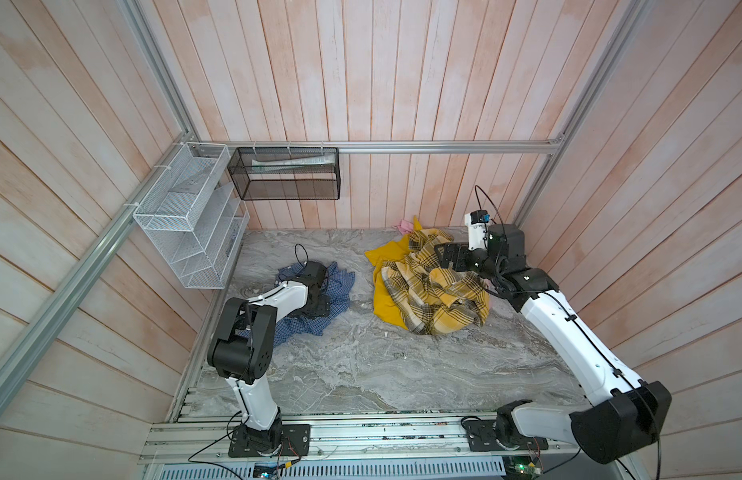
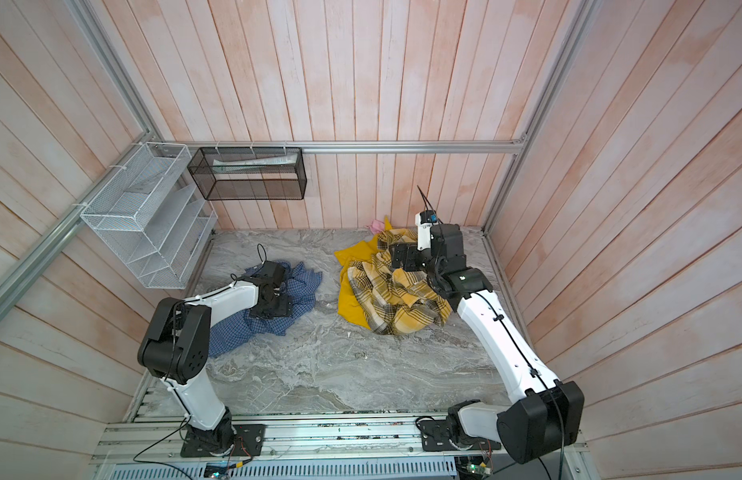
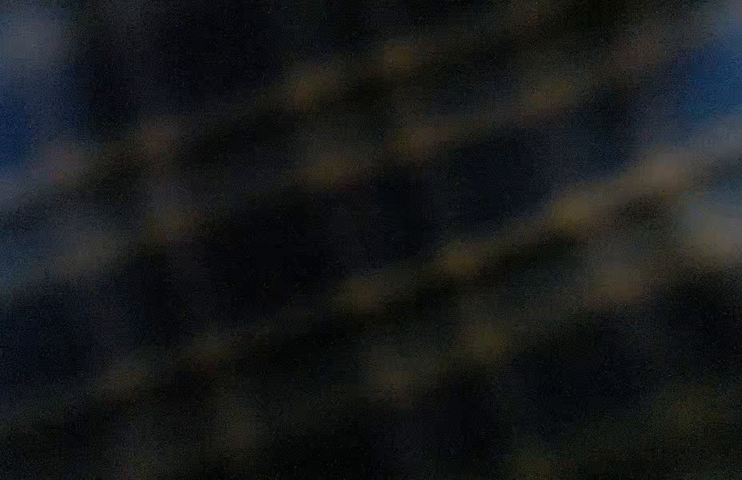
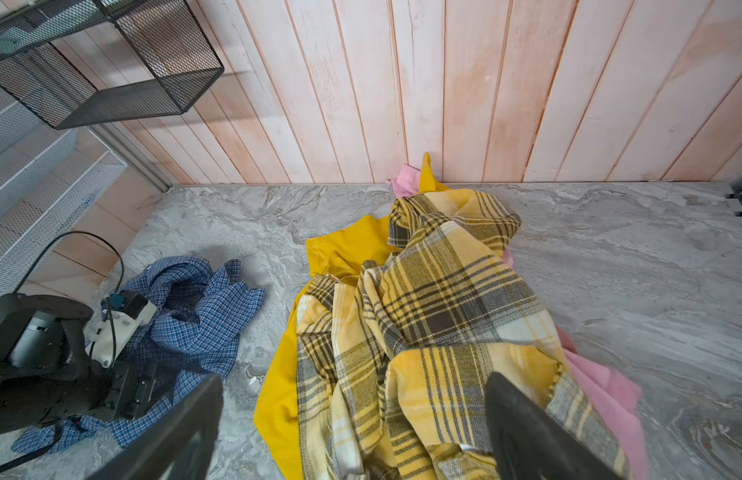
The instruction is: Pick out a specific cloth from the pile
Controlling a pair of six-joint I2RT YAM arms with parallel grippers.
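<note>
The blue cloth [image 1: 339,291] lies left, away from the pile [image 1: 436,299]; the right gripper [image 4: 352,390] is wide open and empty; I cannot tell about the left gripper [image 1: 317,311], down at the blue cloth, because its fingers are hidden.

Clear across the near half of the surface [image 1: 361,374] and down the bare lane between cloth [image 1: 340,286] and pile [image 1: 436,299]. Crowded over the far-left corner by white wire rack [image 1: 186,224] and black mesh basket [image 1: 286,174].

Left wrist view is showing only dark blur, blue and tan smears. Black-and-white left arm [image 1: 286,293] is covering the middle of the blue-and-white fine-checked cloth [image 1: 340,291]. Small pink cloth [image 4: 602,386] is lying mostly buried under yellow-black-white plaid cloth [image 4: 436,299].
</note>
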